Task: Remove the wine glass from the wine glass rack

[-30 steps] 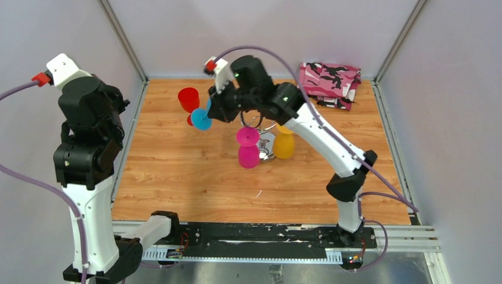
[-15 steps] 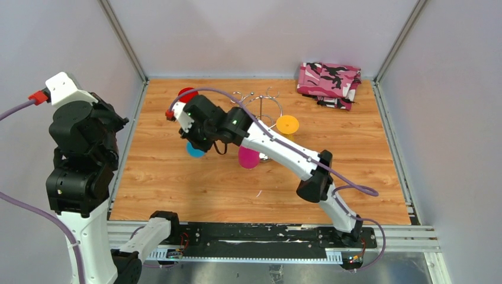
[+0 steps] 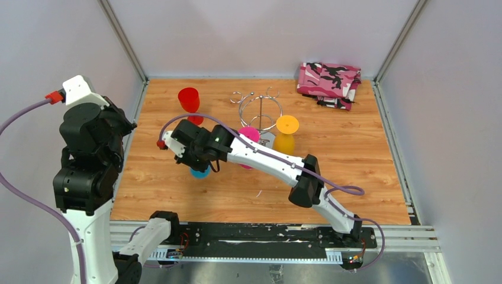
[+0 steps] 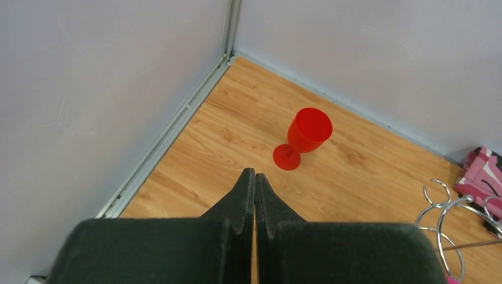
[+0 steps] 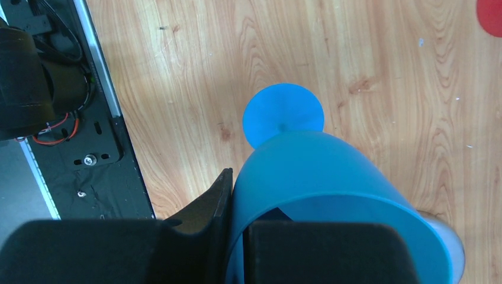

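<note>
The right gripper's (image 5: 240, 220) jaws pinch the rim of the blue glass (image 5: 319, 177), one finger outside the bowl and one inside. The left gripper's (image 4: 255, 188) jaws are pressed together on nothing, high at the table's (image 3: 177, 195) left edge.

The wooden table fills the walled cell. A pink camouflage cloth (image 3: 329, 80) lies folded in its far right corner. The chrome rack (image 3: 260, 109) stands at the middle of the far half, its curled hooks bare on top. The blue glass hangs upright over the left-centre boards, well apart from the rack and nearer the arm bases; whether its foot touches the wood I cannot tell. A yellow glass (image 3: 286, 136) and a pink glass (image 3: 248, 135) sit just beside the rack, foot uppermost, the pink one partly hidden by the right arm. A red glass (image 4: 308, 133) stands upright alone near the far left corner.
</note>
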`<state>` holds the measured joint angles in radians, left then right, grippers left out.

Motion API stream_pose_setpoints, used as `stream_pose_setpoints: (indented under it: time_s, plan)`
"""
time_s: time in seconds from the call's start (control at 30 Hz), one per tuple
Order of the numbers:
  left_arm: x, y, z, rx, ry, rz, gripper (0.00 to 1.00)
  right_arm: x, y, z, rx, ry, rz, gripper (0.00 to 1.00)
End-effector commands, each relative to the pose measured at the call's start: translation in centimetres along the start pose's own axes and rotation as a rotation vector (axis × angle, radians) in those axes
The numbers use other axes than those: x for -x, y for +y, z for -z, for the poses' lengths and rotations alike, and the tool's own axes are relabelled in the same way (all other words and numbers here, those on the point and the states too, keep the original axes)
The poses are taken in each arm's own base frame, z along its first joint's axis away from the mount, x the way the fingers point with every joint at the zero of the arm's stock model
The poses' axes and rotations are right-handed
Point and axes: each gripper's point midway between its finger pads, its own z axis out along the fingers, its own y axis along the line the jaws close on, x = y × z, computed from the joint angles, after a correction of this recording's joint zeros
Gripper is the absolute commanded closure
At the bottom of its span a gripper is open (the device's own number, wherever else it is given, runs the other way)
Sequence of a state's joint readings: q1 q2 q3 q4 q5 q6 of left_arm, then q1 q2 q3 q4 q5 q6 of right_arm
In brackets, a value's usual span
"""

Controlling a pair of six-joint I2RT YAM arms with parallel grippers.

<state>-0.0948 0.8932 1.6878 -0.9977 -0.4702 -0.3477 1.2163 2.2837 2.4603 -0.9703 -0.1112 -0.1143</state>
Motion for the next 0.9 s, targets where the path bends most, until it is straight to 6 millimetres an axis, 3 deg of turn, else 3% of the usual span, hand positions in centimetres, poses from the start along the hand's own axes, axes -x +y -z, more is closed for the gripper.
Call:
stream_pose_setpoints:
  time_s: [0.0,0.13,0.3,0.57,0.67,0.87]
  plan:
    - [-0.2,-0.2,0.2,-0.024,0.004,-0.018,1.0,-3.1,1.7,-2.1,0.038,0.116,0.035,1.0]
    - [-0.1,-0.2,0.4,-0.028,-0.002,-0.018,1.0,-4.2,2.5,-3.2,0.058,0.137,0.039,1.0]
    - [-0.8,-0.5,-0.1,-0.041,0.01,-0.029,1.0,-5.1,1.9,-4.8,0.03,0.158,0.056,1.0]
    - [-1.4,-0.7,-0.6,-0.045,0.024,-0.034,1.0,-6.1,1.6,-5.4,0.014,0.2,0.058,0.99]
    - [-1.6,-0.8,-0.7,-0.048,0.029,-0.034,1.0,-6.3,1.5,-5.2,0.005,0.203,0.054,0.86]
    - [-1.9,-0.9,-0.9,-0.048,0.036,-0.042,1.0,-5.4,1.1,-4.2,-0.019,0.175,0.057,0.44]
